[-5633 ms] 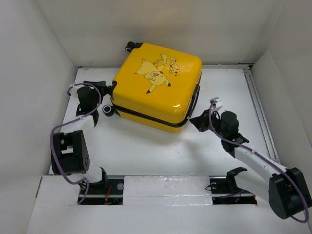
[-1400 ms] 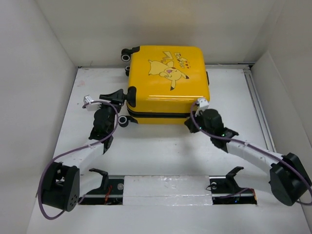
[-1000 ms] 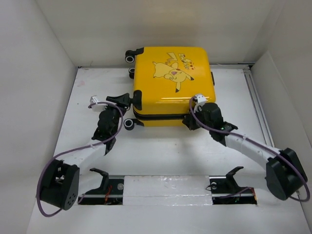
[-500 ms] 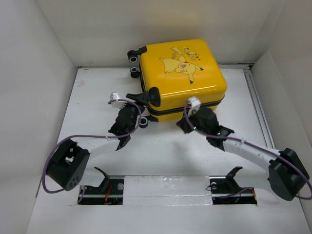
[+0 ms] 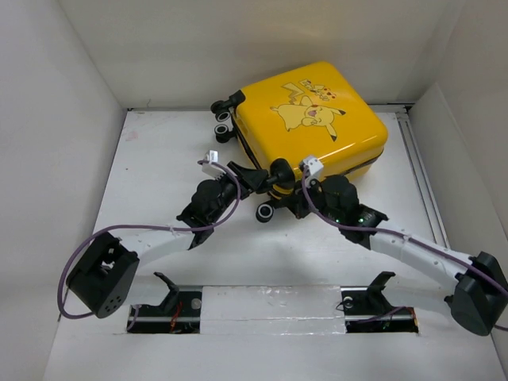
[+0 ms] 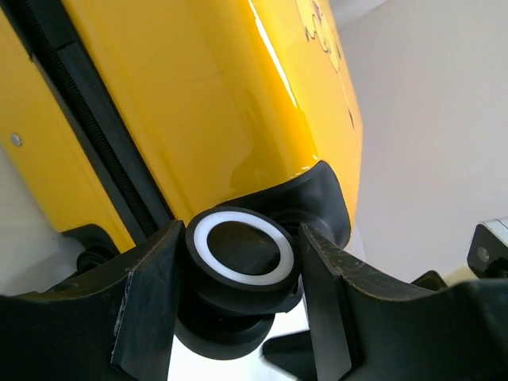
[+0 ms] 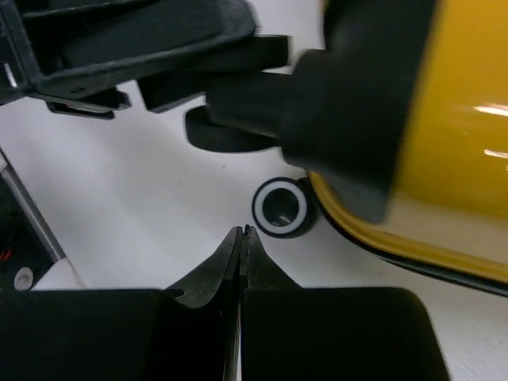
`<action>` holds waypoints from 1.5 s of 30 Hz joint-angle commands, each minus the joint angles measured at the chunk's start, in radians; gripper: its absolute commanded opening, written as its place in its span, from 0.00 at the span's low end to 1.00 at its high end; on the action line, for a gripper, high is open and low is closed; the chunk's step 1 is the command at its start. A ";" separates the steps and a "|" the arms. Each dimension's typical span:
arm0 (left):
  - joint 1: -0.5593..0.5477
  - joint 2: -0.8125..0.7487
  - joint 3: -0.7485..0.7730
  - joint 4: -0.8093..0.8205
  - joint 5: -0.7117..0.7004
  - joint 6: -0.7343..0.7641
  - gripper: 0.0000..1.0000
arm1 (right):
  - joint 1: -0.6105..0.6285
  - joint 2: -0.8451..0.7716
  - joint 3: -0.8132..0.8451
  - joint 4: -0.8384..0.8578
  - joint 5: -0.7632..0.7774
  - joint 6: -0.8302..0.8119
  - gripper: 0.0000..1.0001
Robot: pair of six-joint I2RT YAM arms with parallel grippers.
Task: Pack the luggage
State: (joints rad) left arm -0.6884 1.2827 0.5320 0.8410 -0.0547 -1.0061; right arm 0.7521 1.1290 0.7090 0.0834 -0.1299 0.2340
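White table (image 5: 159,182) is carrying everything.

- The bright-yellow hard-shell suitcase with the cartoon print (image 5: 309,119) is lying flat at far centre-right. It is zipped shut and skewed, with its wheel end facing left and its long axis running off to the far right.
- The black zipper seam (image 6: 87,135) is running along the near side, facing both arms.
- Your left gripper (image 6: 238,274) is sitting at the near-left corner. Its fingers (image 6: 151,294) are bracketing a black castor wheel with a white ring (image 6: 242,252) and appear to be pressing it from both sides.
- Your right gripper (image 7: 240,238) is just beside that corner, on the right. Its fingers are together and holding nothing.
- A second ringed wheel (image 7: 279,208) is lying just ahead of its tips.

My judgement: the case is not yet open, and the seam is what the next move turns on. The right arm is nearer the seam, but the left gripper and the corner wheels are crowding its path.
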 commanded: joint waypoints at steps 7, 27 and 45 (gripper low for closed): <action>0.004 -0.132 0.005 0.003 -0.007 0.029 0.00 | -0.467 -0.242 -0.236 0.094 0.057 0.088 0.12; 0.104 -0.218 -0.004 -0.059 0.049 0.031 0.00 | -0.723 0.110 -0.129 0.434 -0.349 -0.002 0.61; 0.104 -0.215 -0.044 -0.049 0.049 0.012 0.00 | -0.700 0.115 -0.111 0.412 -0.323 -0.027 0.41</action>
State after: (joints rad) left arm -0.5919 1.1042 0.4877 0.6769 -0.0254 -0.9703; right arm 0.0463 1.2190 0.5354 0.3229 -0.4118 0.2096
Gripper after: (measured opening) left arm 0.493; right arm 0.443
